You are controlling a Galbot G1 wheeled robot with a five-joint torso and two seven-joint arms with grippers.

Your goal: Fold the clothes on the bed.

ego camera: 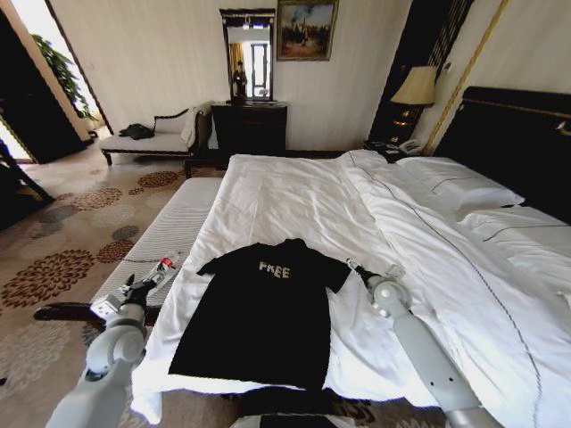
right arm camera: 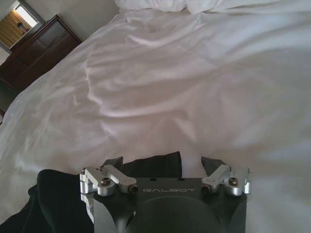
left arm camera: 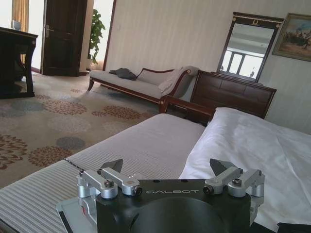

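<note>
We had the tee (ego camera: 263, 312) spread flat near the foot of the bed (ego camera: 428, 267), so both sleeves were reachable. Right gripper (right arm camera: 164, 164) hovered at its right sleeve, left gripper (left arm camera: 167, 171) just off the other, fingers apart.

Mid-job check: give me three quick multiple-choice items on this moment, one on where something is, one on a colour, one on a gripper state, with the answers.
1. Where does the black short-sleeved T-shirt lie?
A. Flat on the white bed, near its foot
B. On the chaise
C. On the carpet

2. What colour is the "FREE" lettering on it?
A. Red
B. White
C. Gold

3. How is the right gripper?
A. Shut on a sleeve
B. Shut, holding nothing
C. Open, above the sleeve edge

Answers: 1 A, the head view shows it spread out on the duvet near the foot. 2 B, the letters read white on black. 3 C, the right wrist view shows its fingers apart with black cloth below. The left gripper is open too, near the striped bench.
</note>
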